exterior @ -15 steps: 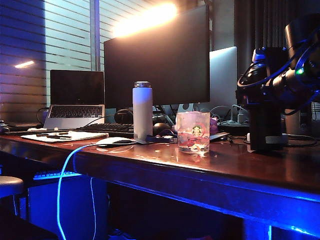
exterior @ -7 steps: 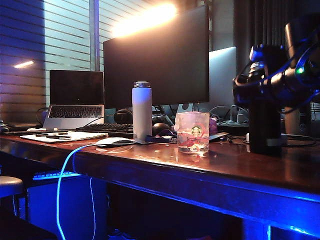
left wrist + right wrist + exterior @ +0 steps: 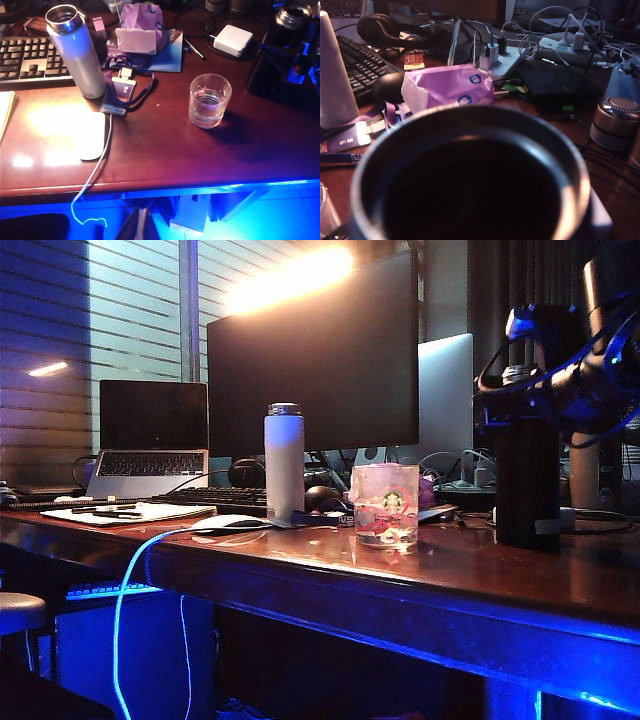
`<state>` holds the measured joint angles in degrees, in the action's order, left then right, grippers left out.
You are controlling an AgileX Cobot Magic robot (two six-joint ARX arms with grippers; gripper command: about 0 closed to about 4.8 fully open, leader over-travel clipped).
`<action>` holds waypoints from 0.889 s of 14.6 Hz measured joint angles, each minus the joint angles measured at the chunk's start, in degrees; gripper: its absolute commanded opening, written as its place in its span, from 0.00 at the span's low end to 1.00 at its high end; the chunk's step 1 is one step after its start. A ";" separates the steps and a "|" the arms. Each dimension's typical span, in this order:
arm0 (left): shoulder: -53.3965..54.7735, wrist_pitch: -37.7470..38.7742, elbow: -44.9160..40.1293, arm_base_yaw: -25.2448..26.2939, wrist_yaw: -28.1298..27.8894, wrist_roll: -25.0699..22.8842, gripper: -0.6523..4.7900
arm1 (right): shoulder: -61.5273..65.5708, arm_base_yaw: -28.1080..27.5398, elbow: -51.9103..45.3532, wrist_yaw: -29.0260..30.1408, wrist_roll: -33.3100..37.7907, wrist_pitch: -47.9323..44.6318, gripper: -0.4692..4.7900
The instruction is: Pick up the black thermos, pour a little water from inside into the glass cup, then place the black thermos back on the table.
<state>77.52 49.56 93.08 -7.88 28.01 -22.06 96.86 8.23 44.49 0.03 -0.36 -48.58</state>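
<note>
Standing upright on the counter point(image 3: 420, 570), right of the glass cup point(image 3: 386, 504): black thermos point(image 3: 527, 485), sitting between the spread right pincer point(image 3: 527, 405). Left pincer shut.

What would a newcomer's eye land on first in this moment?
Probably the black thermos standing on the table at the right of the exterior view, with the right gripper around its upper part, jaws open. Left of it sits the glass cup holding a little water, and further left a white bottle by the keyboard. The left gripper is at the bottom edge of the left wrist view, closed.
</note>
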 measured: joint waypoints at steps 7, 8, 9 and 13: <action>0.00 0.04 0.00 0.00 0.00 0.00 0.11 | -5.60 0.00 -1.75 0.07 -0.09 0.96 1.00; 0.00 0.02 0.00 0.00 0.00 0.00 0.11 | -6.80 0.00 -2.14 0.72 -0.09 1.29 1.00; 0.00 0.04 -0.02 0.00 0.00 0.00 0.11 | -7.93 0.00 -2.43 1.18 -0.09 2.27 1.00; 0.00 0.02 -0.02 0.00 0.00 0.00 0.11 | -11.28 0.00 -2.80 2.64 -0.09 6.54 1.00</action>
<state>77.52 49.58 93.06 -7.88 28.01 -22.06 85.58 8.23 41.69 2.68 -0.45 -42.04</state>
